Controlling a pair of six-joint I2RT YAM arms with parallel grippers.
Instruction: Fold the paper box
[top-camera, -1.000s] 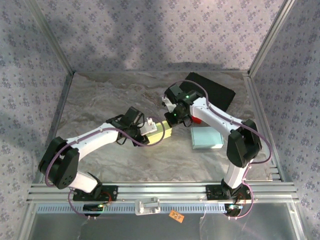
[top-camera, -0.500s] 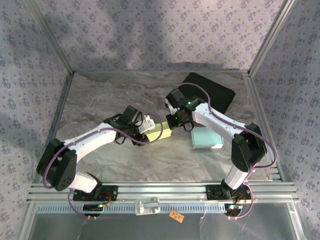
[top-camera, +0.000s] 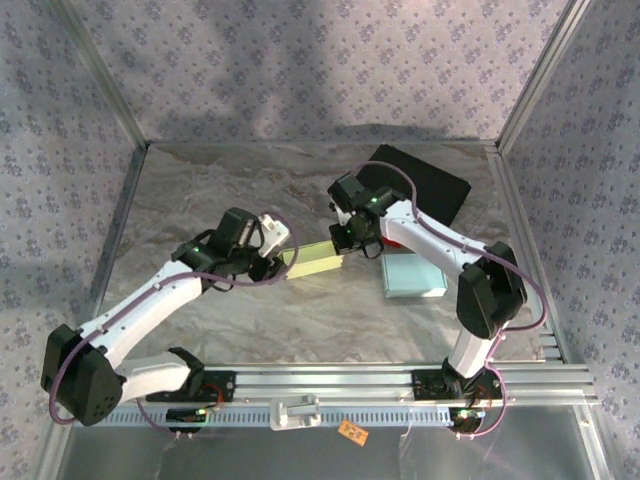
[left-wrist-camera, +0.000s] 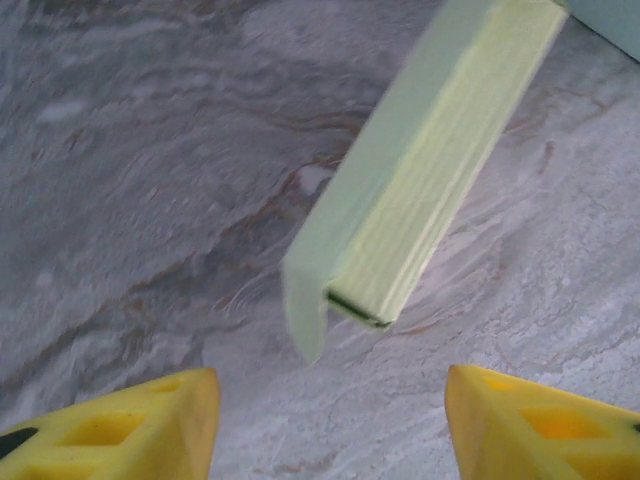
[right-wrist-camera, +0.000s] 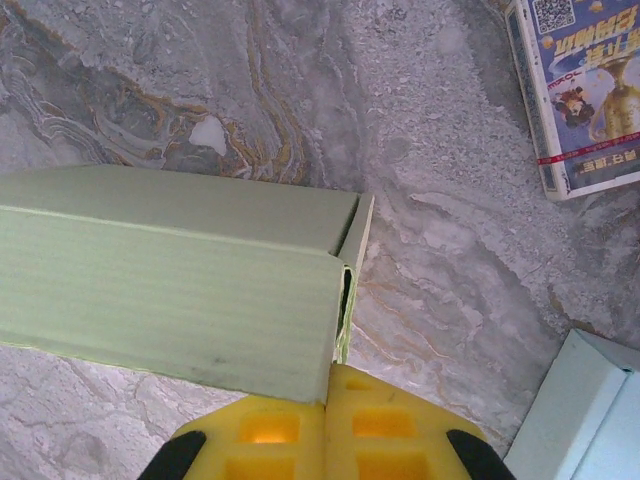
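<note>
On the left: left claw (left-wrist-camera: 330, 415) with fingers (left-wrist-camera: 120, 425) spread apart, gripping nothing, poised just short of the near end of the paper box (top-camera: 316, 260).

In the middle: a long pale-green sleeve, slanting across the table (top-camera: 200, 200) between the two arms, with a loose flap hanging at its left end. Hard to tell whether resting on the table or lifted off it.

Further right: right claw (top-camera: 347, 238) pinched together on the thin edge at the box's other end.

Probably mid-fold: one end held steady, the flap at the other not yet tucked. Next move likely calling for the left claw to close in on that flap and press it square into the sleeve, without crushing the thin wall or twisting it out of the right pinch.

Off to the right: pale blue box (top-camera: 412, 275), black pad (top-camera: 425, 185), printed packet (right-wrist-camera: 585, 90).

Underneath, grey marbled tabletop; all around, walls of flowered cloth (top-camera: 300, 60); along the near edge, a metal rail (top-camera: 330, 385).
</note>
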